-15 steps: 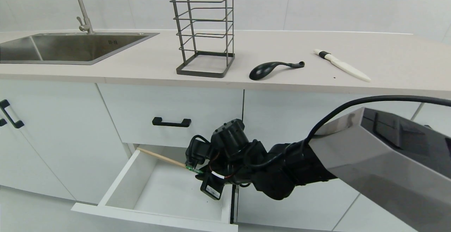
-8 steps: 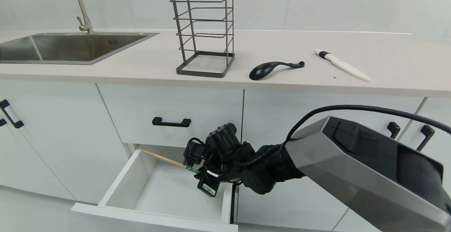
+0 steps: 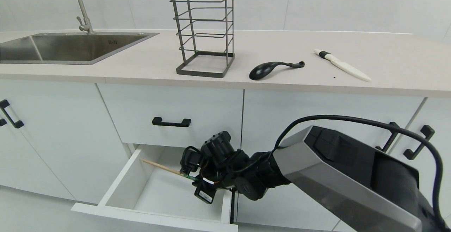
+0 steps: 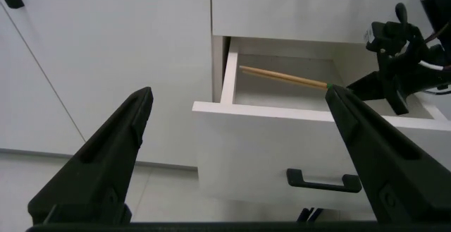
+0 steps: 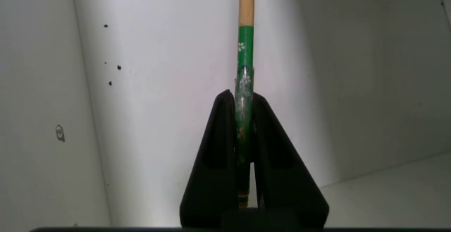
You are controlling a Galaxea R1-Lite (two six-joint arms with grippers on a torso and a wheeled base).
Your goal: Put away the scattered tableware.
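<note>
My right gripper [image 3: 192,178] is inside the open white drawer [image 3: 112,184], shut on the green end of a wooden chopstick [image 3: 164,168]. The chopstick [image 5: 246,20] runs straight out from between the closed fingers [image 5: 224,144], and in the left wrist view the chopstick [image 4: 282,78] slants across the drawer [image 4: 261,108]. My left gripper [image 4: 239,161] hangs open in front of the drawer, well clear of it. On the counter lie a black spoon [image 3: 267,69] and a white knife [image 3: 341,65].
A dark wire rack [image 3: 204,27] stands mid-counter, with a steel sink [image 3: 67,46] and tap [image 3: 79,3] at the left. A shut drawer with a black handle [image 3: 171,122] is right above the open one. Cabinet doors flank both sides.
My right arm has sunk lower and slid slightly left, carrying the chopstick deeper into the drawer. The spoon and knife lie as before.
</note>
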